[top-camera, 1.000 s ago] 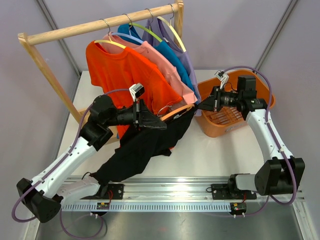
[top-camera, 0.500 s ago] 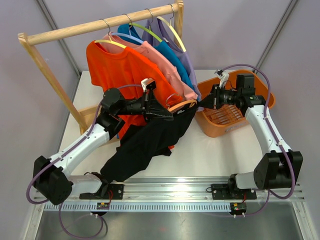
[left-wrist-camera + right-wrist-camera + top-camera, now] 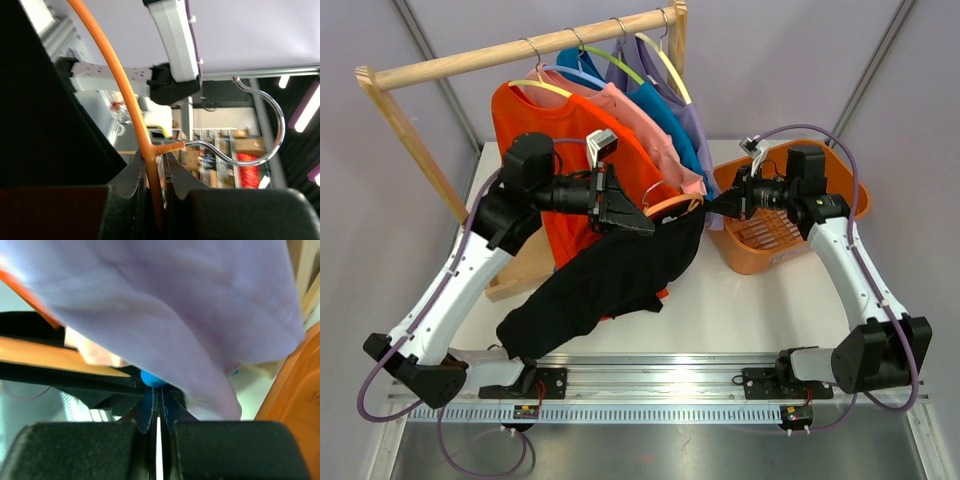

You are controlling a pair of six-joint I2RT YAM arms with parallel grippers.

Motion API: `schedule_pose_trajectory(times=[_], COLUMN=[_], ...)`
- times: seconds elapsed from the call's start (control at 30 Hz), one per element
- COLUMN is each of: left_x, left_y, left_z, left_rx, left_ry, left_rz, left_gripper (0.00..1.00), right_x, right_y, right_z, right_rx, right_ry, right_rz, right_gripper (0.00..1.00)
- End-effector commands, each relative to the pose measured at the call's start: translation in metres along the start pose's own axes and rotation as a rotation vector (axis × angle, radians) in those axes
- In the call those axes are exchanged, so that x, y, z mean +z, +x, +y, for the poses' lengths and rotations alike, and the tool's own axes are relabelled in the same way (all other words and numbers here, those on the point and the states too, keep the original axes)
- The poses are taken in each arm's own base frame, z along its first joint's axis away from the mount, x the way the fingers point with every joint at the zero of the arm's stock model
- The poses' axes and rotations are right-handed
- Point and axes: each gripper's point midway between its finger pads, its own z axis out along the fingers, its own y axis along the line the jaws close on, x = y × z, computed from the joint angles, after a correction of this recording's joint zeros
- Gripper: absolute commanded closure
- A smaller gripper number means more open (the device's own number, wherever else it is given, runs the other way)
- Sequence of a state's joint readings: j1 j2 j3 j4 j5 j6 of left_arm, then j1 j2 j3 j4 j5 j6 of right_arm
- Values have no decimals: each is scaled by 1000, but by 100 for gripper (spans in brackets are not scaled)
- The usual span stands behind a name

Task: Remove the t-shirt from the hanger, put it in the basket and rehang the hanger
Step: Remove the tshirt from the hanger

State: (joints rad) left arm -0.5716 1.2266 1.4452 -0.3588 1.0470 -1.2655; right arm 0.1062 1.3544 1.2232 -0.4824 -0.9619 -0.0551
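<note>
A black t-shirt [image 3: 610, 280] hangs on an orange hanger [image 3: 672, 205] with a metal hook [image 3: 270, 140]. My left gripper [image 3: 645, 225] is shut on the hanger's neck [image 3: 147, 150], just below the hook, and holds it above the table. The shirt fills the left of the left wrist view [image 3: 40, 125]. My right gripper [image 3: 712, 208] is shut at the shirt's right shoulder edge, its jaws pressed together on black fabric [image 3: 90, 382] under the hanger's orange arm [image 3: 50, 357]. The shirt's lower part trails down to the table's front left.
A wooden rack [image 3: 520, 48] at the back holds orange, pink, blue and purple shirts. The purple shirt [image 3: 200, 315] hangs beside my right gripper [image 3: 156, 395]. An orange basket [image 3: 790, 230] stands at the right, behind my right wrist.
My left arm has risen and swung back toward the rack, carrying the hanger and black shirt up. My right gripper has stayed at the shirt's shoulder, shifting slightly left.
</note>
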Motion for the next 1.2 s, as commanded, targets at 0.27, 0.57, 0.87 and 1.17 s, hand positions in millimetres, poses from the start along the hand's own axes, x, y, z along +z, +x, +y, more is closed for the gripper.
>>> schedule_pose_trajectory(times=[0.27,0.57,0.87,1.17], left_x=[-79,-86,-78,-76], left_y=[77,80,76,63], left_z=[-150,-140,-83,-18], left_rx=[1035,1006,859,830], left_ry=[205,211,133,-62], left_rz=[-53,-83,-23,-84], left_gripper=[100,100,100,100], right_x=[-27,-14,-31,-57], right_y=[31,22,-6,10], right_z=[-114,-58,41,54], right_rx=[-53,-123,-406,-587], right_ry=[649,353,-40,-60], right_rz=[52,21,-28,77], right_gripper=[100,100,75,29])
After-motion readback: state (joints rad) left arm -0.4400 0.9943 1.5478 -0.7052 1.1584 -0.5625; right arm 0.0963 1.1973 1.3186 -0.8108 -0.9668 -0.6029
